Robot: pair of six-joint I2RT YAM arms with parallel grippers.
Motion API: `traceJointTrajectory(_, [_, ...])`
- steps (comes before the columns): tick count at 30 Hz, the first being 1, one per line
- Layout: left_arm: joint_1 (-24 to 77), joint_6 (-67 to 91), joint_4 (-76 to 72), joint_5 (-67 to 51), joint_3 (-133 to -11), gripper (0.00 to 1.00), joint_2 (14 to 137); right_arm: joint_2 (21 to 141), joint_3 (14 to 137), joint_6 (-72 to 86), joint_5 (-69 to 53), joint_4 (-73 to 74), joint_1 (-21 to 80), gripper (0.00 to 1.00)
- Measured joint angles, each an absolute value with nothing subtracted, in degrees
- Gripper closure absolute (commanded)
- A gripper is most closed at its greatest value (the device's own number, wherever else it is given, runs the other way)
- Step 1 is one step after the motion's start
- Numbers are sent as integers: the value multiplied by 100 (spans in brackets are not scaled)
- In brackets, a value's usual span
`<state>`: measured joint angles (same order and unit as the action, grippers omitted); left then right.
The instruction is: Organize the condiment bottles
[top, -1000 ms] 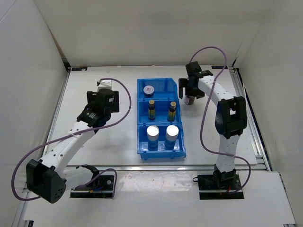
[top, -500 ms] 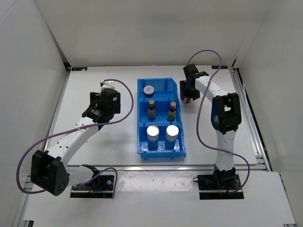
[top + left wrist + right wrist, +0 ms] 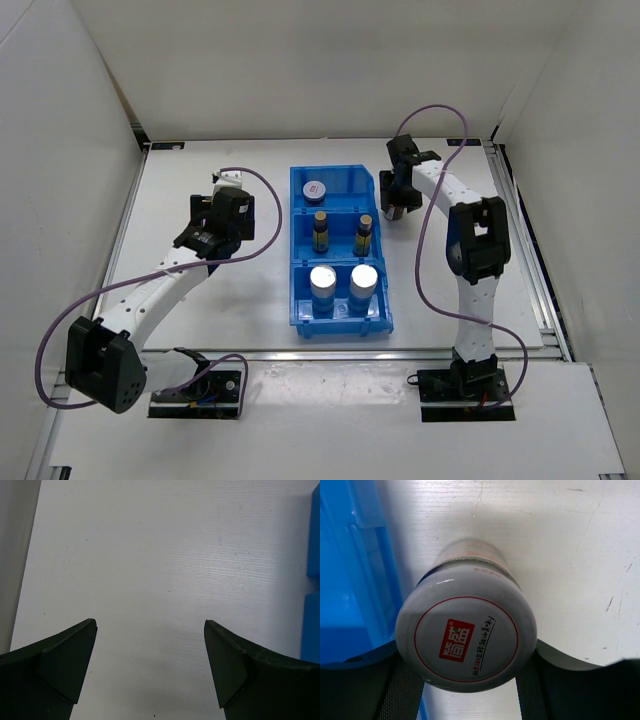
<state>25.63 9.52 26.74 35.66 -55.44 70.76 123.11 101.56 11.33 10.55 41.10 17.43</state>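
My right gripper [image 3: 467, 682] is shut on a short dark jar with a pale lid [image 3: 466, 640], its fingers [image 3: 402, 692] pressed on either side just below the lid. That jar [image 3: 397, 211] stands on the table just right of the blue bin [image 3: 377, 185]. In the bin, a second pale-lidded jar [image 3: 315, 188] sits in the back compartment. Two slim dark yellow-labelled bottles [image 3: 321, 230] [image 3: 364, 232] fill the middle one. Two white cylinders [image 3: 322, 285] [image 3: 363, 283] occupy the front. My left gripper [image 3: 150, 625] hangs open over bare table left of the bin, holding nothing.
The bin's right wall [image 3: 367, 570] lies close beside the held jar. White enclosure walls [image 3: 90, 150] close the table on the left, back and right. A purple cable [image 3: 440, 110] loops above the right arm.
The right gripper has closed on the jar and shifted slightly left toward the bin. The left arm swung a little to the right and back, then stayed still.
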Motion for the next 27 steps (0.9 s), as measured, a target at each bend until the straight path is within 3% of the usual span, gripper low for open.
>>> traceJointTrajectory(3, [2563, 952, 2674, 3566, -5544, 1, 7076, 12221, 10156, 1131, 1055, 4226, 1747, 100])
traceJointTrajectory(14, [2563, 952, 2674, 3564, -5544, 1, 7076, 11561, 10261, 1072, 1201, 4449, 1802, 100])
traceJointTrajectory(21, [2563, 952, 2674, 3564, -5544, 1, 7076, 10825, 11153, 847, 1402, 4436, 2167, 100])
traceJointTrajectory(22, [2563, 952, 2676, 3564, -5546, 1, 7076, 10766, 11273, 827, 1437, 4423, 2237, 90])
traceJointTrajectory(23, [2563, 952, 2676, 3564, -5546, 1, 7076, 10733, 11343, 816, 1476, 4397, 2309, 47])
traceJointTrajectory(24, [2563, 952, 2676, 3566, -5546, 1, 7074, 10715, 11382, 823, 1505, 4362, 2373, 30])
traceJointTrajectory(26, [2563, 952, 2674, 3564, -5546, 1, 7070, 10739, 11382, 775, 1540, 4359, 2412, 11])
traceJointTrajectory(27, [2563, 952, 2674, 3564, -5546, 1, 7067, 10783, 11365, 755, 1557, 4359, 2397, 8])
